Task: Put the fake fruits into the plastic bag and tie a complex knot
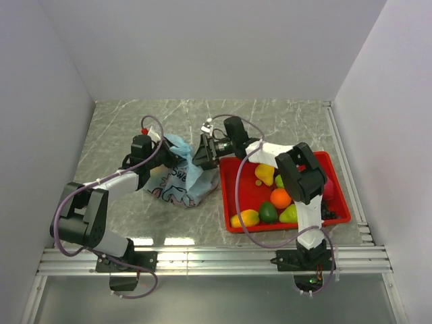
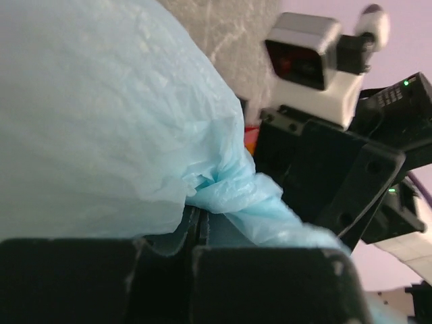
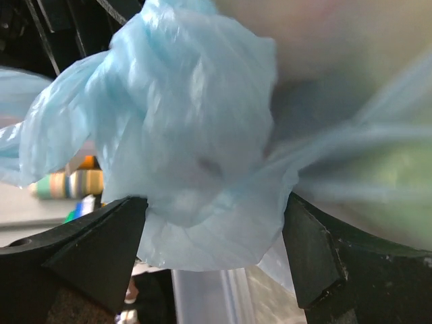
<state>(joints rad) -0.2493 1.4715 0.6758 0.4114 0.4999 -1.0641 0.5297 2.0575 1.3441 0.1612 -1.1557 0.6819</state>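
Left gripper [image 2: 200,228]: we see it pinched shut on the thin light-blue plastic bag [image 1: 181,181];
Right gripper [image 3: 216,243]: jaws spread around that bag's bunched top

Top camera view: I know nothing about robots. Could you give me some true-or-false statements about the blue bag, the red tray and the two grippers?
1. The red rectangular plastic tray holds several glossy fake fruits. True.
2. The thin light-blue plastic bag lies inside that tray. False: it lies on the grey marbled table, left of the tray.
3. The left gripper and right gripper are both at the bag. True.
4. The left gripper hangs open, clear of the bag. False: it is shut on a fold of it.
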